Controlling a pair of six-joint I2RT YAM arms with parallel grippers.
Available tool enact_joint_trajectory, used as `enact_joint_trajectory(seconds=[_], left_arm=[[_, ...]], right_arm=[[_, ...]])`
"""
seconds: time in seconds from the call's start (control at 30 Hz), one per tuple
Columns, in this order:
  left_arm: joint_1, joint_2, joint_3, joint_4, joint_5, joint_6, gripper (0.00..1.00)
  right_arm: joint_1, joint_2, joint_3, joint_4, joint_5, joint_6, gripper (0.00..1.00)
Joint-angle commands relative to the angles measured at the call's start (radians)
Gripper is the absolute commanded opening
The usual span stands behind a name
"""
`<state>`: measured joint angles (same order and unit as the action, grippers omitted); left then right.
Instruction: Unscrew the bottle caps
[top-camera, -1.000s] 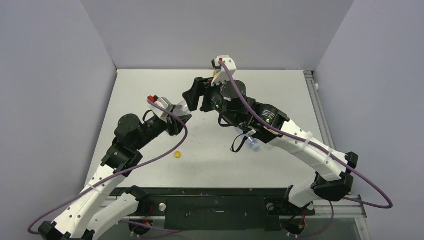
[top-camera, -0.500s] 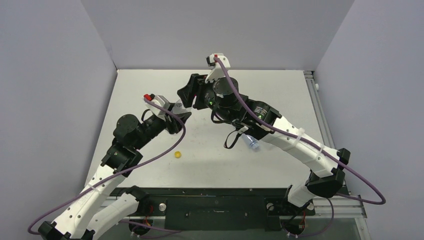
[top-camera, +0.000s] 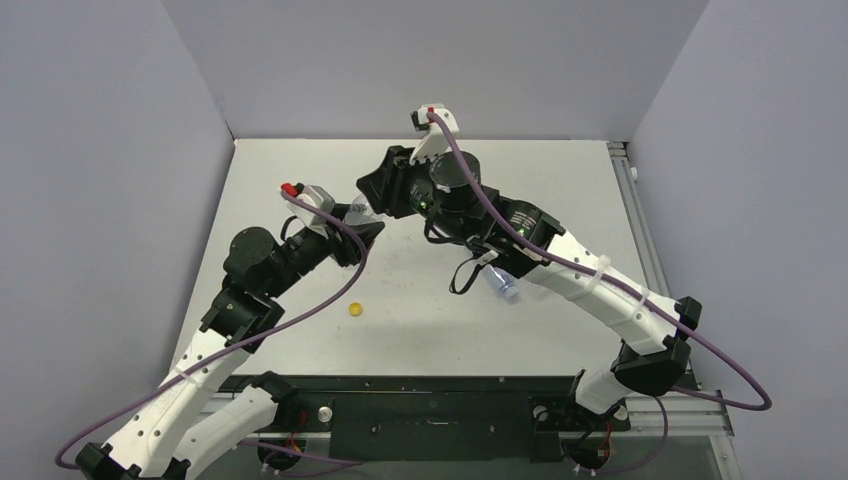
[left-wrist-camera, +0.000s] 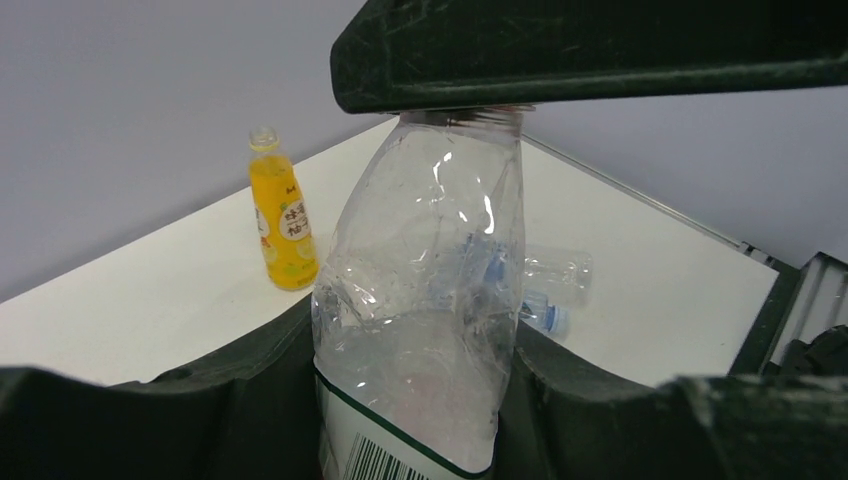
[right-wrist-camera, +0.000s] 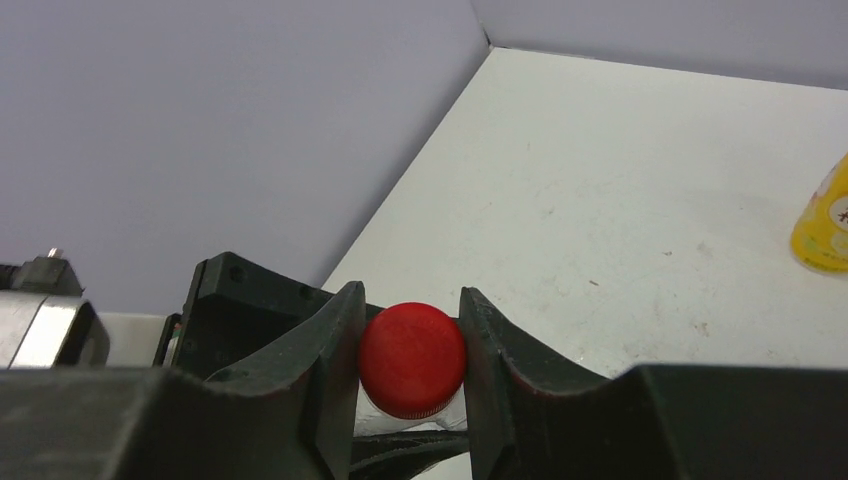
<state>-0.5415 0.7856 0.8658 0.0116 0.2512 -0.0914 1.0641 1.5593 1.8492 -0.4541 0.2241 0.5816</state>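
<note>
My left gripper (left-wrist-camera: 415, 335) is shut on the body of a clear bottle (left-wrist-camera: 430, 300) with a white barcode label, and holds it off the table. Its red cap (right-wrist-camera: 412, 358) sits squeezed between the fingers (right-wrist-camera: 335, 345) of my right gripper (right-wrist-camera: 412, 342), which is shut on it. In the top view the two grippers meet at left centre, the left one (top-camera: 358, 228) below the right one (top-camera: 378, 196). A loose yellow cap (top-camera: 355, 309) lies on the table. The yellow-orange juice bottle (left-wrist-camera: 283, 225) stands upright with no cap on it.
Two clear bottles (left-wrist-camera: 555, 272) lie on their sides on the white table (top-camera: 560, 190), one showing under my right arm (top-camera: 503, 285). Grey walls close in the left, back and right. A metal rail (top-camera: 635, 215) runs along the table's right edge.
My right gripper moved left to the bottle top and closed from open onto the red cap. The left gripper kept its hold and stayed nearly in place.
</note>
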Motion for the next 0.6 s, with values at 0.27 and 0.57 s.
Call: enact_joint_trajectory(seconds=[0.27,0.57], left_arm=[[-0.003,0.042,0.093,0.184,0.475,-0.408,0.18],[-0.003,0.064,0.117,0.170,0.528,-0.406,0.18]], right_arm=[[-0.120,-0.206,-0.188,0.592,-0.927,0.011,0.00],[-0.115,-0.225,-0.128,0.414,-0.852,-0.131,0.11]])
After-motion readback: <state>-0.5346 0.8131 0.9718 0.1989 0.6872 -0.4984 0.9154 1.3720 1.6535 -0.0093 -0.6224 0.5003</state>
